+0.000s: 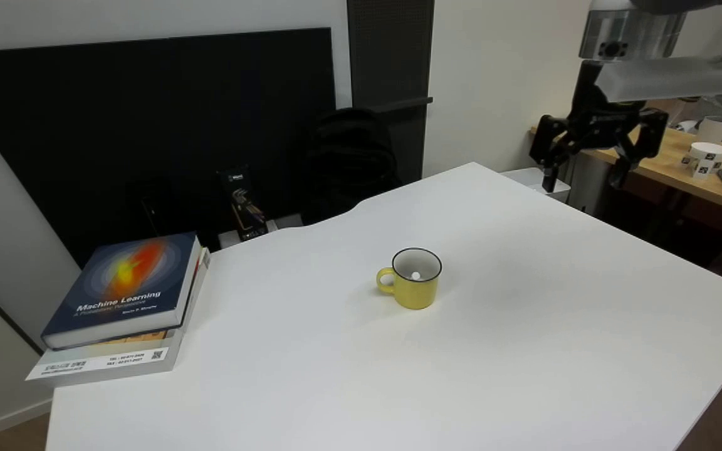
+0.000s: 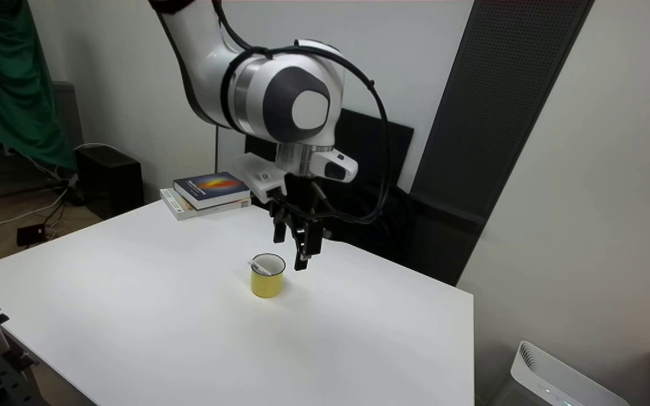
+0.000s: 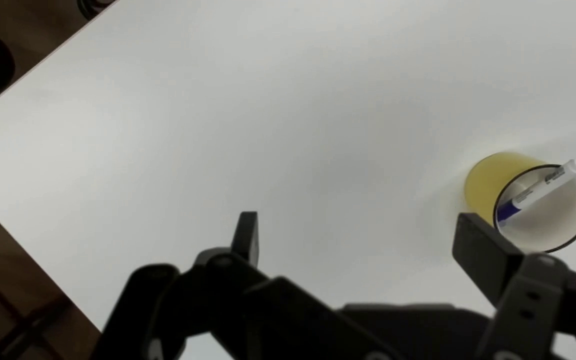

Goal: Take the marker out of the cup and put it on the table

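Over video I see a smooth worktop (image 1: 524, 363), enamel-like cup (image 1: 415, 296), plastic marker (image 3: 542, 190), shiny metal wrist (image 1: 646, 32), wooden desk (image 1: 680, 170) and cloth drape (image 2: 6, 90).

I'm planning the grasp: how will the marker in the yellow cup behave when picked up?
The marker looks slim and straight, so probably light and stiff. It leans with its white end past the rim of the cup, so pinching one end might swivel it. Its barrel appears round, so it may roll on the table.

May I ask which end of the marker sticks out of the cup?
The white end, jutting out of the yellow cup; the dark blue end sits inside it.
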`<action>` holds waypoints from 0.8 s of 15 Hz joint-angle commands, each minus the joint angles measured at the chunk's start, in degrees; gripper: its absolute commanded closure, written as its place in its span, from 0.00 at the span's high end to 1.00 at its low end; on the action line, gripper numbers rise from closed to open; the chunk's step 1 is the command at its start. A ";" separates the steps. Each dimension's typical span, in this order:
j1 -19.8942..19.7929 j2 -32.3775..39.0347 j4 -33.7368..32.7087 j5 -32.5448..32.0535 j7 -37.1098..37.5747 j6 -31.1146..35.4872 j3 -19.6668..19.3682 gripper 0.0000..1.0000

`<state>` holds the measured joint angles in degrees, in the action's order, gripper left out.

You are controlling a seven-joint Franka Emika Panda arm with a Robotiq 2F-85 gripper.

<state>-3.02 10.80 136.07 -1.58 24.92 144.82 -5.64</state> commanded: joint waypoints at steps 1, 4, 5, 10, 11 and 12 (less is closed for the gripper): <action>3.21 6.80 -8.63 -1.67 7.14 -3.28 -0.84 1.00; 5.56 11.00 -13.85 -1.52 9.24 -5.57 -1.15 1.00; 6.24 12.28 -15.55 -1.41 9.74 -6.45 -1.22 1.00; 8.58 17.45 -23.27 -0.82 10.53 -10.26 -1.06 1.00; 8.92 18.28 -24.61 -0.74 10.52 -10.95 -1.02 1.00; 9.15 18.90 -25.73 -0.54 10.40 -11.41 -0.92 1.00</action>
<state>4.81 26.81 115.69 -2.12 33.14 136.62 -5.96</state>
